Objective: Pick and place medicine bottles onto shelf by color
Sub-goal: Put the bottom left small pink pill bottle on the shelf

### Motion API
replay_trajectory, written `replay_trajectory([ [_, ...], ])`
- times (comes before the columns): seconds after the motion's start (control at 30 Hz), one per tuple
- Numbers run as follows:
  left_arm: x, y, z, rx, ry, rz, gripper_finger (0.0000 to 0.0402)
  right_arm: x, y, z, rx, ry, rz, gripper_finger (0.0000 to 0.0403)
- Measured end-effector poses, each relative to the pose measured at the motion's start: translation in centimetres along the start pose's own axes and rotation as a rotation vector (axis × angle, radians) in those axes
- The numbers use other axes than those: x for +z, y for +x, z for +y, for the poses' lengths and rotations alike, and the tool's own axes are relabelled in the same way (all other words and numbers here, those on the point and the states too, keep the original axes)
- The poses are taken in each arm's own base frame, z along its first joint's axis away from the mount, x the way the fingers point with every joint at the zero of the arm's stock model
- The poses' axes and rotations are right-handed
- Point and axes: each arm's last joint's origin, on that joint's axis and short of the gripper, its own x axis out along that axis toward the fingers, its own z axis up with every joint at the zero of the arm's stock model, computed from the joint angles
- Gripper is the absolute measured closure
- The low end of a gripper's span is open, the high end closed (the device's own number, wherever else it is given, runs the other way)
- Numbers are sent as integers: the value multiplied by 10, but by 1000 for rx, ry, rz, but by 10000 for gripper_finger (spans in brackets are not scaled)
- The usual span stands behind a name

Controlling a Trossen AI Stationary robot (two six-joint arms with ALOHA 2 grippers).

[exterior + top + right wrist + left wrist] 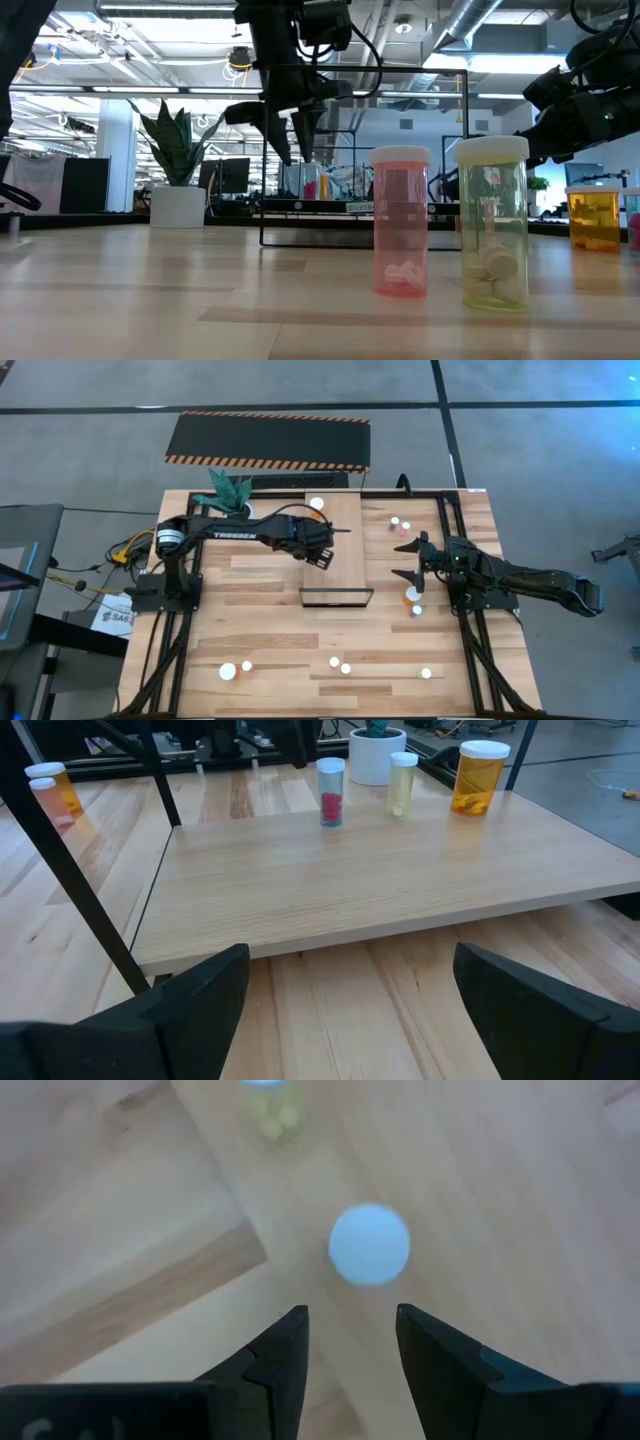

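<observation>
- Left gripper (322, 552) is over the shelf (345, 565), near its middle. Fingers (275, 1370) stand a little apart with bare board visible between them; nothing is gripped.
- In the left wrist view a white bottle cap (369, 1245) sits just ahead of the fingertips, standing free of them. A yellowish bottle (272, 1110) lies farther on at the frame edge, blurred.
- Right gripper (413, 560) hangs off the shelf's right long edge, over the plank table (250, 575), pointing toward the shelf. Jaws are spread wide and empty.
- Right wrist view: three bottles stand upright on the shelf's far end: a blue bottle (330, 792), a pale yellow bottle (402, 785) and a larger orange bottle (477, 778). All are well apart from the right gripper's fingers (190, 995).
- An orange bottle (412, 596) stands on the table just beside the right gripper, toward the near edge.
- Other white-capped bottles are scattered along the table's near edge (340, 664), well away from both grippers.
- Low view: a pink bottle (400, 222) and a yellowish bottle (492, 225) stand side by side close to the camera, pills visible in each.
</observation>
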Motion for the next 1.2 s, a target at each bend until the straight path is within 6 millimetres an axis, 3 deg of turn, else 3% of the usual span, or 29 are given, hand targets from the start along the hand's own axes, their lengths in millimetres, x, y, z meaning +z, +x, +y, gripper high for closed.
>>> replay_trajectory([
  [0.17, -6, -17, 10, 16, -11, 78, 262, 0, 0, 0, 0, 0, 0, 29],
  [0.43, -31, -65, 29, 81, -44, 171, 287, 0, 0, 0, 0, 0, 0, 29],
  [0.6, -66, -95, 30, 177, -77, 139, 336, 0, 0, 0, 0, 0, 0, 29],
  [0.83, -118, -121, 24, 239, -164, 101, 393, 0, 0, 0, 0, 0, 0, 29],
  [1.0, -154, -132, 16, 225, -296, 93, 394, 0, 0, 0, 0, 0, 0, 29],
  [1.2, -200, -124, 19, 296, -524, 121, 360, 0, 0, 0, 0, 0, 0, 29],
])
